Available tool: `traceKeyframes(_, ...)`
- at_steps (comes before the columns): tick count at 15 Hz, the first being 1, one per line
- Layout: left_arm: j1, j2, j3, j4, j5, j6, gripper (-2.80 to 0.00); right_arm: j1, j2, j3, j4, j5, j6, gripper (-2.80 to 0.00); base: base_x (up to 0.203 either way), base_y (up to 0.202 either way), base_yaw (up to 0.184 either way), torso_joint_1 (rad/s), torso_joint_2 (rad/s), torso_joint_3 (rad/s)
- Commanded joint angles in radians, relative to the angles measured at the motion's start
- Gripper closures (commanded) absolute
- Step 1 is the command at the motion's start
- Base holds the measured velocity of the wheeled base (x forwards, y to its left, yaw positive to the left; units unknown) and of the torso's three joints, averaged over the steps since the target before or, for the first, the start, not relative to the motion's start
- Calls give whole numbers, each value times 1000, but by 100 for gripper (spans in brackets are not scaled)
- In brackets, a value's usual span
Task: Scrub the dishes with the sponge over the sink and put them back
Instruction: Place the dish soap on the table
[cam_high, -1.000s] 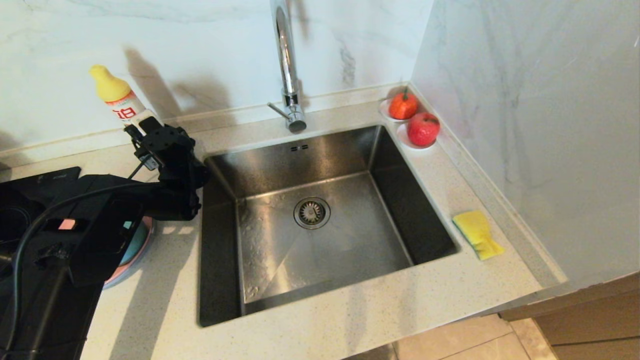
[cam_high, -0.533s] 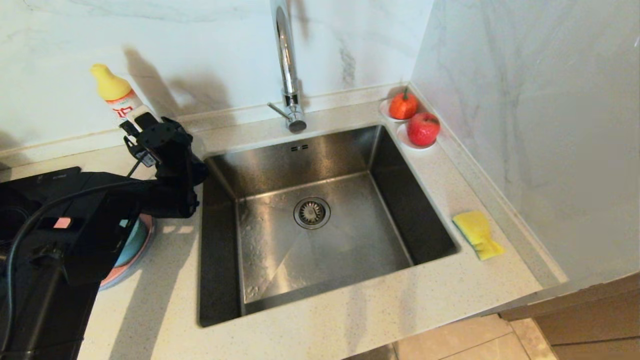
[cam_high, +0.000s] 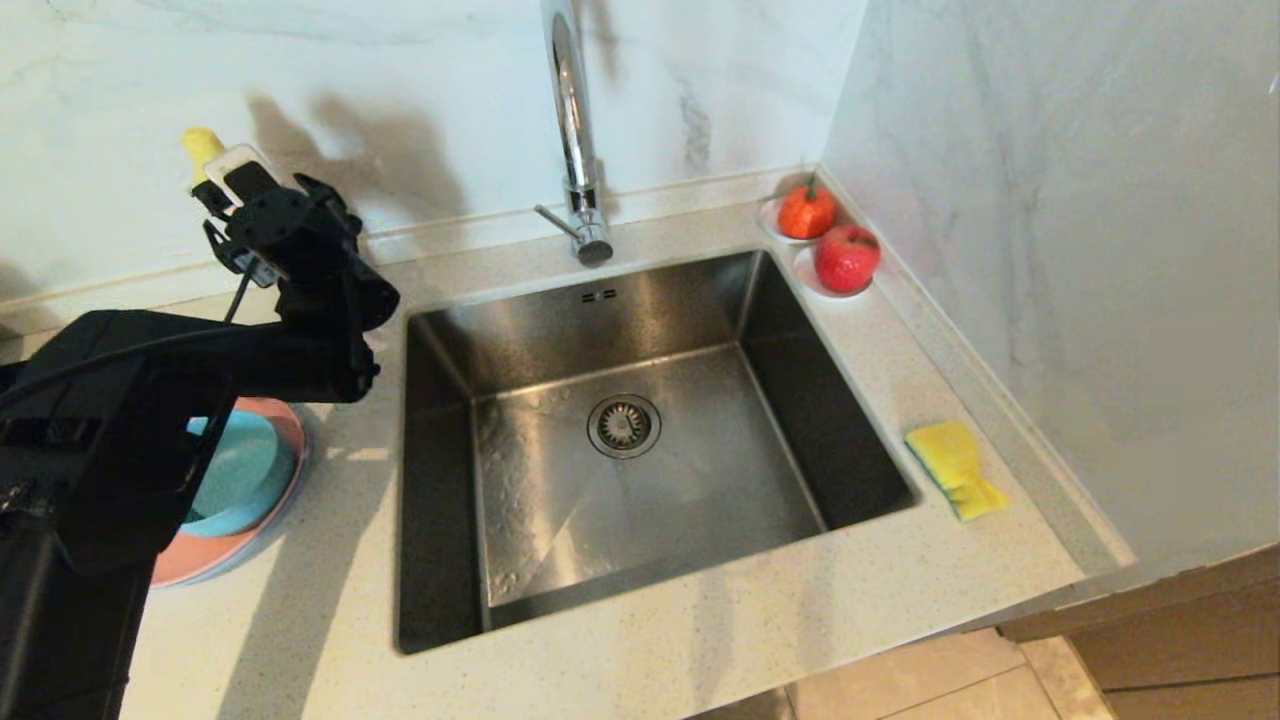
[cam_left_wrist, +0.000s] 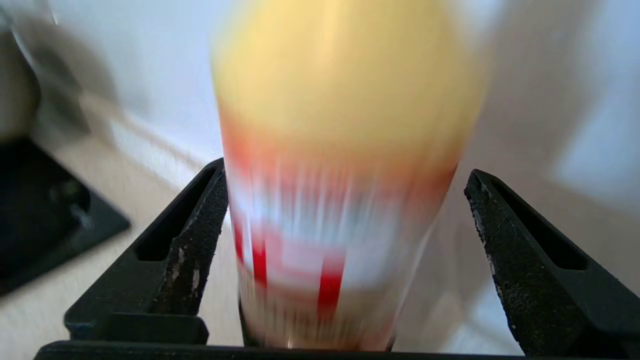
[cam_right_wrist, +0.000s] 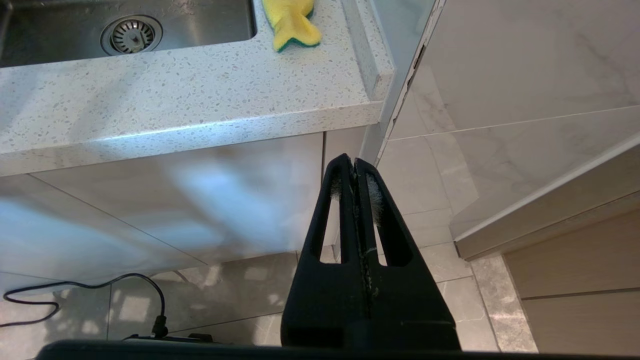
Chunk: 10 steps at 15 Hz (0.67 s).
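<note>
Left gripper (cam_left_wrist: 345, 260): jaws spread wide either side of the yellow-capped soap bottle (cam_left_wrist: 340, 175), one finger nearly brushing it, nothing gripped. Risk: a sideways move could knock the bottle over (it stands by the back wall).

Right gripper (cam_right_wrist: 356, 185): fingers pressed together, empty, parked higher than the counter edge.

Dishes: blue bowl (cam_high: 235, 475) on pink plate (cam_high: 200, 565), left of the sink (cam_high: 620, 440).

Sponge (cam_high: 953, 467): on the counter right of the sink, well apart from the dishes, not yet picked up.

White marble walls (cam_high: 1050, 200) meet in a corner above a speckled countertop (cam_high: 650, 660). Pale floor tiles (cam_right_wrist: 440, 200) lie below.
</note>
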<state>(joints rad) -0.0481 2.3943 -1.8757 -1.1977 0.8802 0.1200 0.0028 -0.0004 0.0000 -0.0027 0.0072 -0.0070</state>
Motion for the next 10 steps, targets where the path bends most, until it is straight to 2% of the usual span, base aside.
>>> traceKeyframes(1, -8, -67, 0, -8, 5, 16, -280, 0, 0, 0, 0, 0, -1, 0, 0, 0, 0, 0, 0, 0)
traceKeyframes(9, -37, -294, 2, 4, 5, 66, -280, 0, 0, 0, 0, 0, -1, 0, 0, 0, 0, 0, 0, 0)
traceKeyframes(10, -47, -320, 0, 29, 5, 68, -233, 0, 0, 0, 0, 0, -1, 0, 0, 0, 0, 0, 0, 0)
